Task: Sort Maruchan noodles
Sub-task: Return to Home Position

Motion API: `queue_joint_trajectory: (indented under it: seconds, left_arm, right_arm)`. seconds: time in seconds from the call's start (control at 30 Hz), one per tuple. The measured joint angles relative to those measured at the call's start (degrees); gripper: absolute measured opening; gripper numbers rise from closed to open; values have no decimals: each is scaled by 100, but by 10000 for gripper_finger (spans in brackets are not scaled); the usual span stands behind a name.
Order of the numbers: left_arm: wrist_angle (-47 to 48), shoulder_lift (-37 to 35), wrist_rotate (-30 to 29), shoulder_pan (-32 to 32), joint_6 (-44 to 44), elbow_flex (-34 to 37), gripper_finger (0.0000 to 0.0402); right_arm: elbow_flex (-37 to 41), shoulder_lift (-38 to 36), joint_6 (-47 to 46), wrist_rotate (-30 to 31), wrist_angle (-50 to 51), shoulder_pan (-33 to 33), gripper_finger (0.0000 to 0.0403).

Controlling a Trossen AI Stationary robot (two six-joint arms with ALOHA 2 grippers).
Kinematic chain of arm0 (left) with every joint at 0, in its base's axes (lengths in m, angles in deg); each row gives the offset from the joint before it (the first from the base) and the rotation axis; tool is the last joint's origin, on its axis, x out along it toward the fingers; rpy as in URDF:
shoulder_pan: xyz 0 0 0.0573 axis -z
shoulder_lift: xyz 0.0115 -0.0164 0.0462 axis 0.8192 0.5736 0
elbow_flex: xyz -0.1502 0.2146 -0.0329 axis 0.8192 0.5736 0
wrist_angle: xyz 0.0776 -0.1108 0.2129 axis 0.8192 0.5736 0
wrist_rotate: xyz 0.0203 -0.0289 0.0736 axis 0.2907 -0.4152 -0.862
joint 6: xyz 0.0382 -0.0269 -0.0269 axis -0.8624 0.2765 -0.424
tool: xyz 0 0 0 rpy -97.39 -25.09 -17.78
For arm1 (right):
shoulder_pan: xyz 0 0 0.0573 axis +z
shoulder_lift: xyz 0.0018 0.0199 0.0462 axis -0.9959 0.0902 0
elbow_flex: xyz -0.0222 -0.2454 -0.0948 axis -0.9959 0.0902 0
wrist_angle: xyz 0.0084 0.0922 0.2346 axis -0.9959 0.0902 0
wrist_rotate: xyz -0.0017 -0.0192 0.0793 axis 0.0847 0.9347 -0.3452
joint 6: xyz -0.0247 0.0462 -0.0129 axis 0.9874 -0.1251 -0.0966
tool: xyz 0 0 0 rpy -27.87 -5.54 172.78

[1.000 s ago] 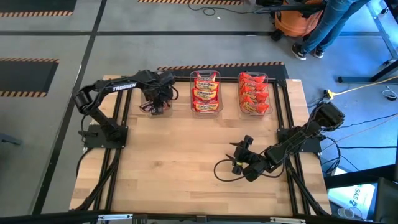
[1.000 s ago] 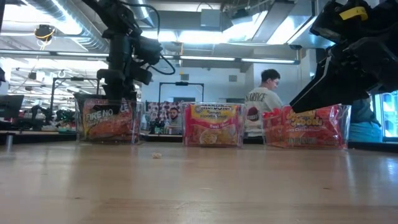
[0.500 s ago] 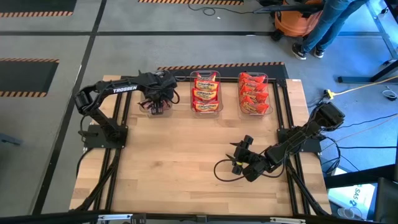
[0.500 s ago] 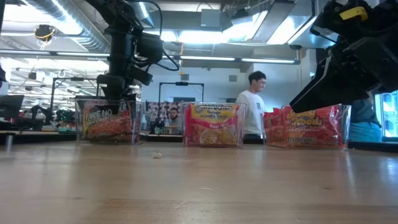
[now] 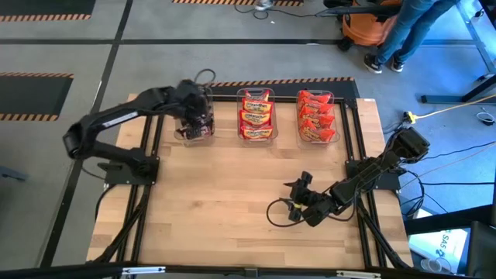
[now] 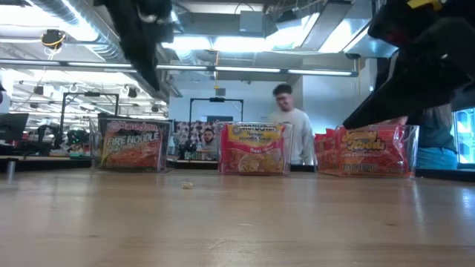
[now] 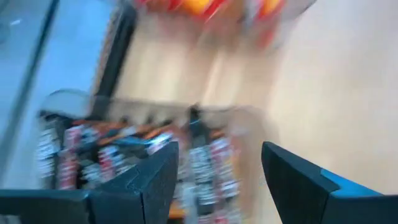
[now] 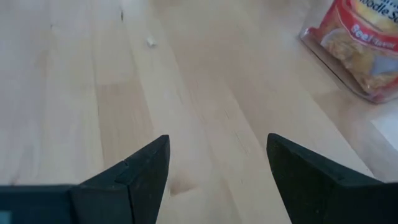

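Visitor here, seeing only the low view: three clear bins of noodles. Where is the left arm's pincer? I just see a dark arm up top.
Observer: The high view has the left pincer over the left bin of black Fire Noodle packs.
Operator: Holding a pack?
Observer: No; its wrist camera shows it open and empty.
Operator: And the other arm?
Observer: The right pincer is open over the bare table, on its right half.
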Motion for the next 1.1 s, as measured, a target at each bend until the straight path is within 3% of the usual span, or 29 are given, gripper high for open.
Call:
queue_joint_trajectory:
  seconds: [0.17,0.27,0.47,0.63,0.83,0.93,1.0,1.1]
  left_arm:
    - [-27,-545,993,127,655,3,224]
    - [-98,-817,1021,368,884,165,222]
    - [-1547,-1697,878,1238,1663,1183,188]
    - [-3368,-2472,611,1950,2166,2583,137]
    - [-5244,-3284,375,2234,2321,4026,64]
    - [-5821,-3704,319,2241,2327,4547,36]
    - [-6088,-3972,322,2243,2330,4811,22]
    - [-6349,-4309,307,2243,2306,5132,5]
  right_arm:
    - [0,0,144,48,-245,-143,253]
    - [0,-2,233,32,-352,-369,253]
    - [2,-406,506,-93,-104,-656,241]
    - [0,-1024,1182,-574,-134,-1032,188]
    - [45,-1573,1915,-1978,-231,-1484,82]
    - [307,-1841,2023,-2112,-554,-1505,24]
    - [587,-2067,2093,-2111,-886,-1504,7]
    - [1140,-2558,2102,-2233,-1491,-1499,19]
